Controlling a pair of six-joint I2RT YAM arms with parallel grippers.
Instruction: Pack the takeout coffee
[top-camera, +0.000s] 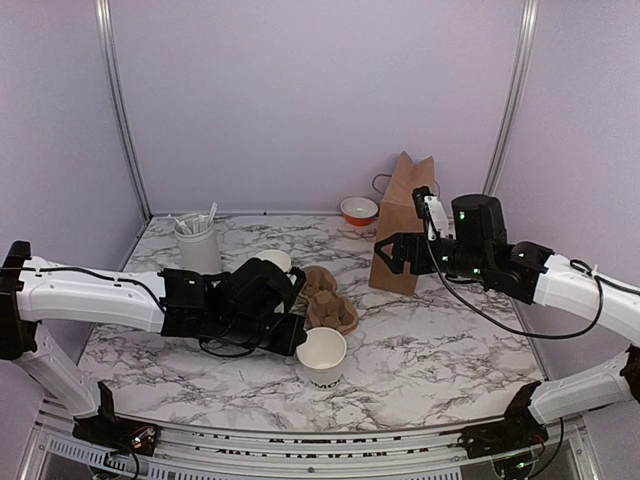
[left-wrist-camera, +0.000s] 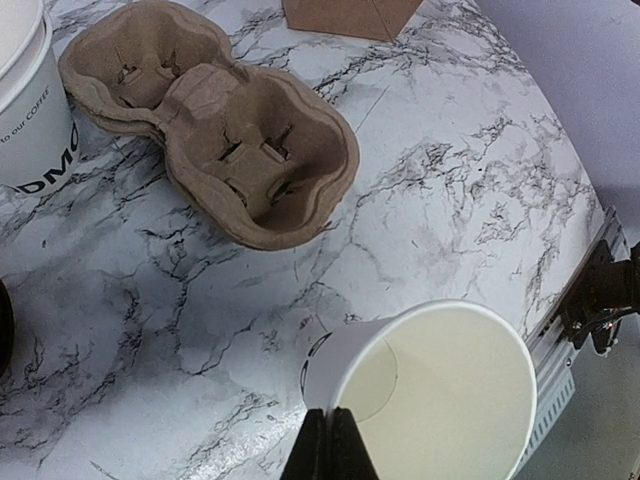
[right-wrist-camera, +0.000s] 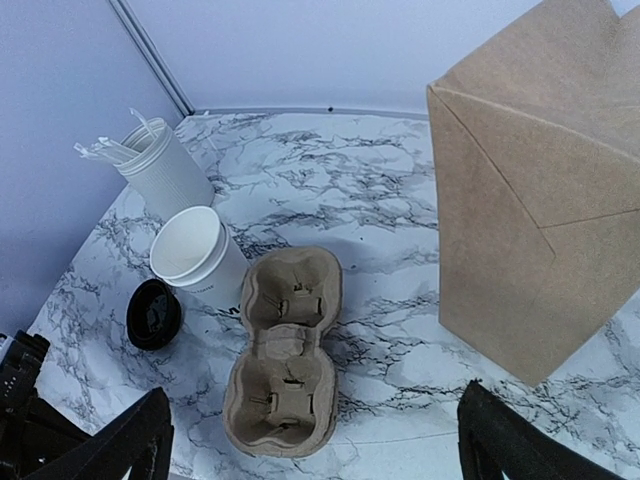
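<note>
left wrist: left pincer (left-wrist-camera: 327, 418) closed at lidless cup (left-wrist-camera: 450, 400) rim; right pincer (right-wrist-camera: 315, 392) wide open.

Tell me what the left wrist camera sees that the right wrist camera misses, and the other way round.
Only the left wrist view: an empty cup, the left gripper pinching its rim. Only the right wrist view: the white holder of utensils and the right gripper, jaws wide apart. Both: the cardboard cup carrier, the printed cup beside it, the brown paper bag, the marble table.
</note>
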